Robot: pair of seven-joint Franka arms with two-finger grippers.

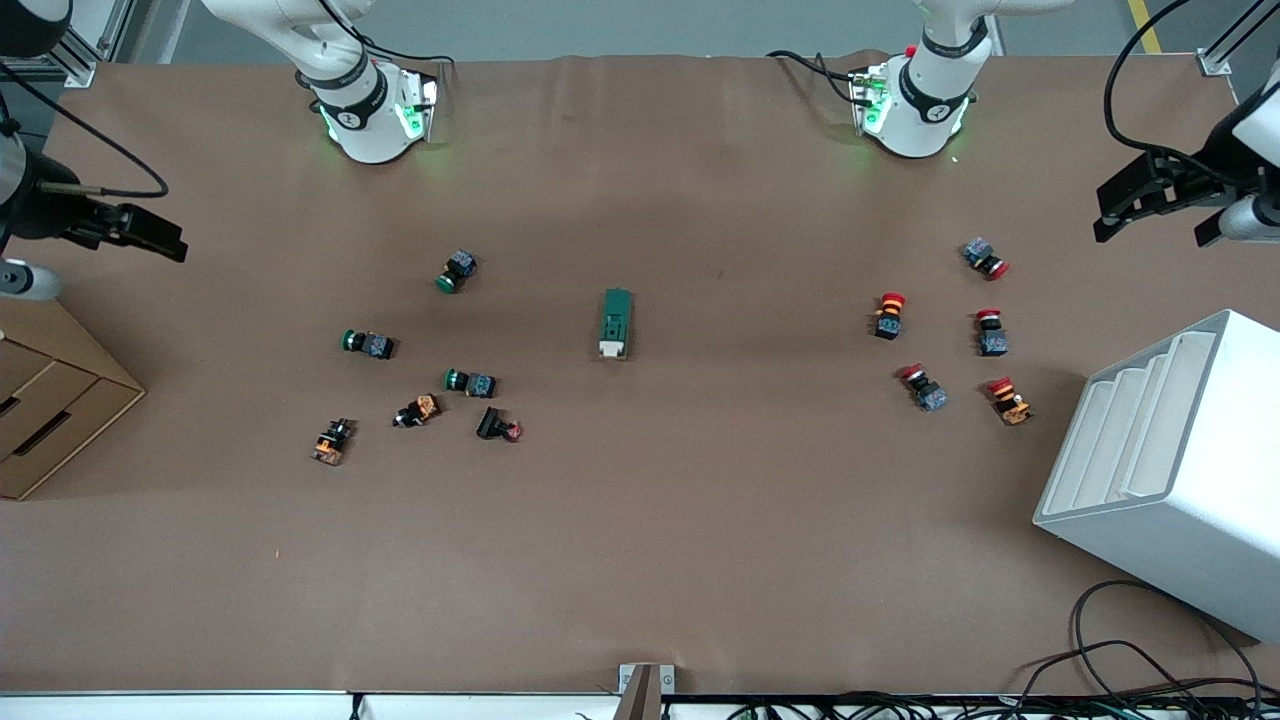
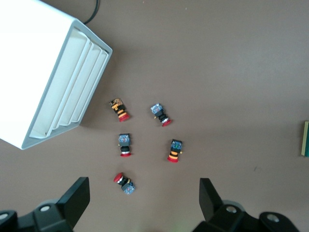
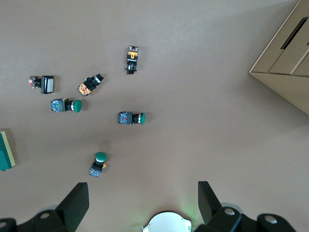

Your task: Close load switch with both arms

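Nearest the front camera sits a white slotted rack (image 1: 1170, 470) at the left arm's end of the table, and a cardboard drawer unit (image 1: 50, 400) at the right arm's end; both stand out at the edges, which looks deliberate, leaving the middle of the brown table (image 1: 640, 560) free for work. Alone in that middle lies the load switch (image 1: 615, 322), a dark green block flat on the paper with its white lever end turned toward the front camera, about midway between the two bases, where I'd judge either arm could reach it equally. The red-capped push buttons (image 1: 945, 330) are scattered in a loose cluster toward the left arm's end, and the green-capped push buttons (image 1: 430, 330), with a few orange-and-black ones just nearer the camera, toward the right arm's end, all well apart from the switch. The left gripper (image 2: 145, 200) hangs high over its own end of the table, above the red buttons, jaws spread wide and holding nothing; the right gripper (image 3: 143, 200) does likewise over the green cluster, also wide apart and empty. Neither is near the switch, so closing it hasn't begun; I'd guess one arm must brace the body while the other pushes the lever.
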